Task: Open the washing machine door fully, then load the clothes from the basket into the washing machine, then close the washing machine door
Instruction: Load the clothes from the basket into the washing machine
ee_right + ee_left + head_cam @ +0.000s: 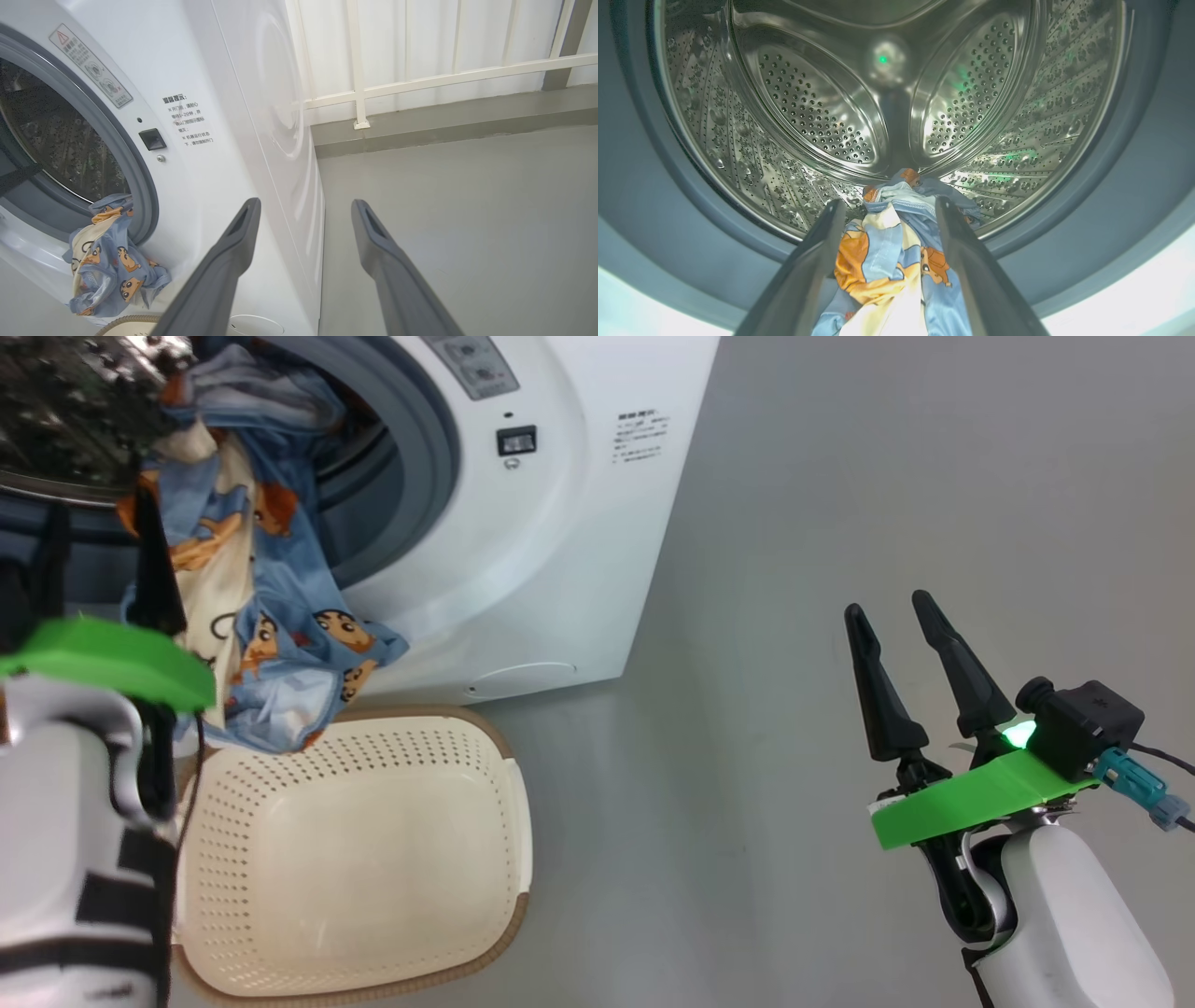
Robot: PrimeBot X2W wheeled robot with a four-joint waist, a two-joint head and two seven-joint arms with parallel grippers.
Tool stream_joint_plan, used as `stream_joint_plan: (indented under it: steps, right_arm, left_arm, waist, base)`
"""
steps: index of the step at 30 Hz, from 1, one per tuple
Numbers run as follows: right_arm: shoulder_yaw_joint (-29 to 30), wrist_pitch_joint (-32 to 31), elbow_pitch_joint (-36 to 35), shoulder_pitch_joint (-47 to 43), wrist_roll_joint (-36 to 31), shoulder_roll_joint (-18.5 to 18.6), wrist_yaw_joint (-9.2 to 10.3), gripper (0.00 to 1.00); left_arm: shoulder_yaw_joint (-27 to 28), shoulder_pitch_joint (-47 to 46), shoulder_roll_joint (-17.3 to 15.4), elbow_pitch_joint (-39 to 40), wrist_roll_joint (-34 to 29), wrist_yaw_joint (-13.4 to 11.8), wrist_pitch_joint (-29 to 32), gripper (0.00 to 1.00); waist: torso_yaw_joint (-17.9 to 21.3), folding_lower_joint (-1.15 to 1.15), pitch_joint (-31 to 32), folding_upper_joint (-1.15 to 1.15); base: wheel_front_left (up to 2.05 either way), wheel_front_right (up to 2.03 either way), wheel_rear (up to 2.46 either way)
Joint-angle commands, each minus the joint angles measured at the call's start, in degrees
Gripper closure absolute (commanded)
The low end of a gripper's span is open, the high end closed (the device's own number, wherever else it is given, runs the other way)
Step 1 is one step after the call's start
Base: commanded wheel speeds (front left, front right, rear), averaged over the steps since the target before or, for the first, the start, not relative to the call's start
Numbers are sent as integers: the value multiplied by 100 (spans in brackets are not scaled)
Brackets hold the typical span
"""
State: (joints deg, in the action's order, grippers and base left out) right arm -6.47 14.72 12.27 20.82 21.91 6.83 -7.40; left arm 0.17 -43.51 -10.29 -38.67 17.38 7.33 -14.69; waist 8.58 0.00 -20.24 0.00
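**Clothes of light blue fabric with orange-brown bears and cream panels (887, 247): half in, half hanging out**

Lying straight ahead of left gripper (889, 205), bunched between its two long dark fingers and running on past the tips onto the bottom of the perforated steel drum (808, 107). Long axis in line with the fingers. Far end inside. Near end trailing back under the wrist, over the grey rubber ring (429, 457) of the big white front-loading washing machine (560, 523), and down as far as the rim of the small cream perforated plastic basket (509, 821) below. Nothing else seen inside that basket.

Left fingers spread wide on either side of the cloth, not pinching it as far as can be judged. Left arm reached forward into the mouth of the machine, by far the nearer of the two.

Right gripper (889, 605) well off to the side over grey floor (840, 476). Fingers parted, nothing between them, pointing along the machine's flank.

Likely next: close the left fingers on the cloth, then draw it back and further out over the basket.
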Motion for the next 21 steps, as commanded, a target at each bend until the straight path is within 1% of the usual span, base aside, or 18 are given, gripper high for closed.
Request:
stream_joint_plan:
  steps: [1,10,15,16,21]
  right_arm:
    - [-88,28,-125,-127,73,5,-9,0]
    - [-9,28,-164,-211,91,20,-9,0]
    - [26,28,-193,-230,94,31,-9,0]
    - [26,28,-193,-230,94,31,-9,0]
    - [21,28,-201,-233,95,33,-9,0]
  left_arm:
    - [108,208,-218,250,-14,13,-30,0]
    - [125,1554,-216,1228,146,14,-30,0]
    - [196,2166,-89,1692,108,15,-30,0]
    - [196,2166,-89,1692,108,15,-30,0]
    - [330,2616,107,2024,82,15,-30,0]
  waist:
    - [-103,0,108,0]
    - [-169,0,201,0]
    - [-197,0,203,0]
    - [-197,0,203,0]
    - [-211,0,187,0]
  base:
    - [0,0,0]
    - [0,0,0]
    - [0,0,0]
    - [0,0,0]
    - [0,0,0]
